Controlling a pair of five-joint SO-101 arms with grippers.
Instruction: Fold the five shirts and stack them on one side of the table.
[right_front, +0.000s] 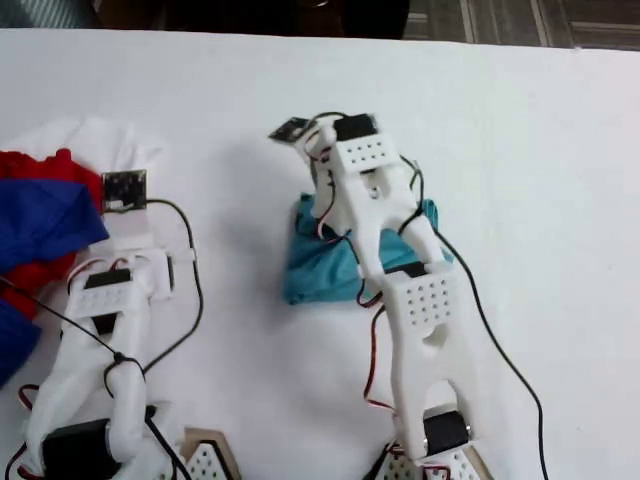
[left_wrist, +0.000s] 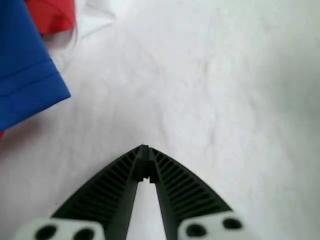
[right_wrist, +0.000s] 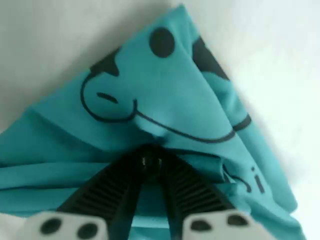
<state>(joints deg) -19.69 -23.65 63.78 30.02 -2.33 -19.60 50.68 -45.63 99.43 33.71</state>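
- you had two arms over the white table (right_front: 540, 150): the left arm (right_front: 100, 300) stood near the left edge, and the right arm (right_front: 425, 320) stretched out toward the middle.
- one teal shirt (right_front: 315, 268) lay alone near the middle of the table, bunched into a rough lump. in the high view it was partly hidden under the right arm.
- the right wrist view showed a black cartoon print on that shirt, and its cloth ran in several folds.
- your right gripper (right_wrist: 150, 161) was down on the teal shirt. its jaws were closed together with a pucker of the cloth pinched at the tips.
- your left gripper (left_wrist: 144, 149) was clenched with nothing in it. its two tips touched, and it hung over bare table.
- one heap of shirts (right_front: 30, 265) lay at the left edge of the table, just beside the left arm and well apart from the teal shirt.
- you could count three colours in that heap: red cloth (right_front: 40, 168), blue cloth (right_front: 50, 225) lying over the red, and white cloth (right_front: 105, 135) on the far side.
- a second blue patch (right_front: 15, 345) showed at the left edge, nearer the arm bases. you could not tell whether it was a separate shirt, so the number of garments in the heap was unclear.
- in the left wrist view, one blue hem and one red corner lay off to the side of the closed tips, apart from them.
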